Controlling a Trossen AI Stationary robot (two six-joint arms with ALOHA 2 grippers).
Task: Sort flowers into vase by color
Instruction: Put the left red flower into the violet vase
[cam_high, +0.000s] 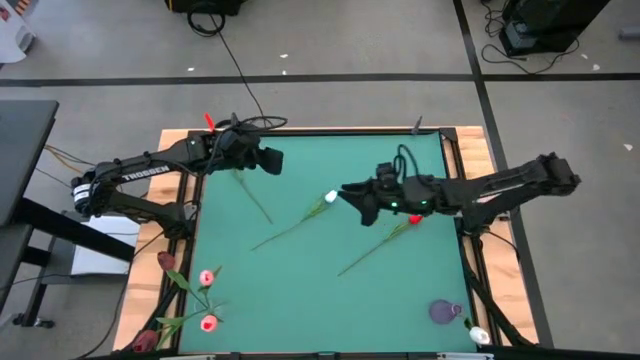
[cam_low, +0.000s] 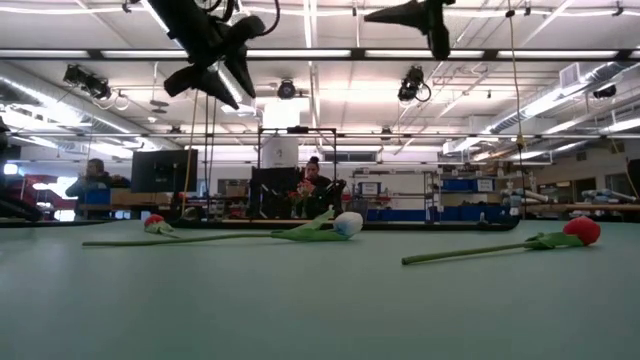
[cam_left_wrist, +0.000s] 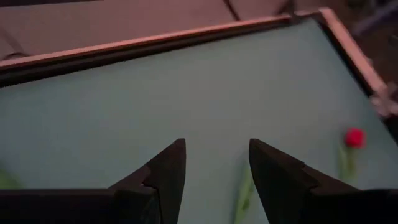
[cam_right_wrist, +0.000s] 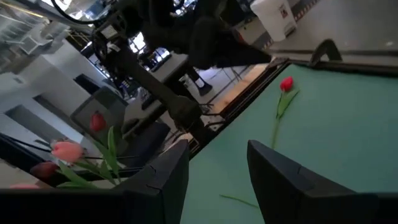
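Note:
Three tulips lie flat on the green mat. A white one (cam_high: 331, 197) (cam_low: 347, 222) is mid-table. A red one (cam_high: 414, 220) (cam_low: 582, 230) lies under my right arm. A third tulip's stem (cam_high: 252, 196) lies below my left gripper, its red head (cam_right_wrist: 286, 84) toward the far edge. My left gripper (cam_high: 272, 158) (cam_left_wrist: 214, 165) hovers open above the mat's far left part. My right gripper (cam_high: 348, 190) (cam_right_wrist: 217, 158) hovers open just right of the white head. Pink and dark red tulips (cam_high: 206, 277) (cam_right_wrist: 65, 149) stand bunched at the near left corner.
A purple vase (cam_high: 445, 312) stands near the mat's near right corner, with a white flower head (cam_high: 478, 335) beside it. A wooden frame (cam_high: 300, 129) edges the mat. People (cam_low: 312, 185) are in the room beyond the far edge. Bare mat spreads across the near middle.

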